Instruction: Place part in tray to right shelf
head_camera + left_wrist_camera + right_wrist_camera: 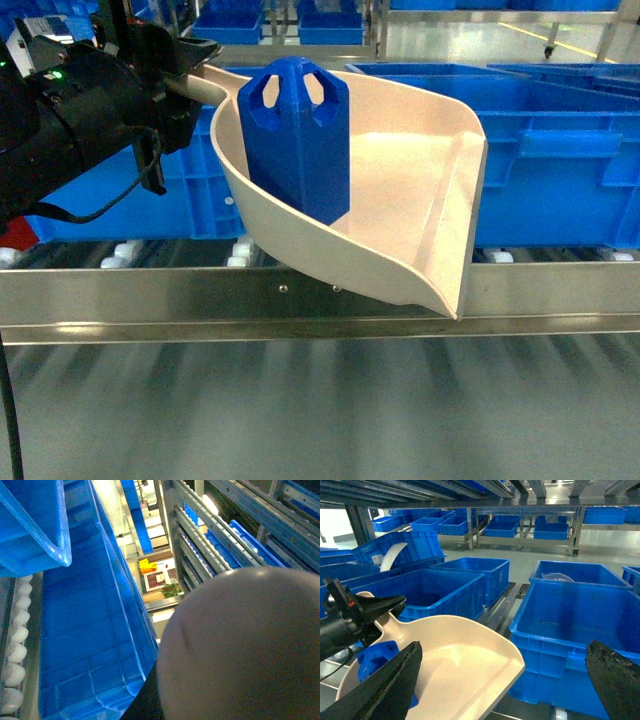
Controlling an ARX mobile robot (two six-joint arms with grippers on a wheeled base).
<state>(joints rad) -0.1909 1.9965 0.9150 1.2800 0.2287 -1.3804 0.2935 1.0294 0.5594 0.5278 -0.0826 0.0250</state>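
Up front in the head view, the left gripper [190,75] comes in from the left and is clamped on the handle of the tray [400,190], holding the beige scoop tilted above the steel front rail of the shelf [540,300], with the tray's lower front corner down at the rail. The part [296,140], a bright-blue jerrycan-shaped block, stands upright inside the tray against its back wall, peaked top and handle cut-outs upward. Behind the tray sit blue crates [560,150] on the shelf, and white rollers [125,252] show beneath them on the left. The right gripper does not appear in this view. Next, the left wrist view is largely filled by a blurred, rounded beige surface [240,650] close to the lens; blue crate walls [85,630] and a row of white rollers run down the left side, and the fingers themselves cannot be made out here. Lastly, the right wrist view shows the right gripper [500,680] with its two dark fingers [395,680] spread wide apart and holding nothing, hanging above the tray [465,660] and a large blue crate to the right. The part [375,657] shows as a blue shape at the tray's handle end, partly hidden behind the near finger, and the left gripper [372,612] grips the handle just beyond it.
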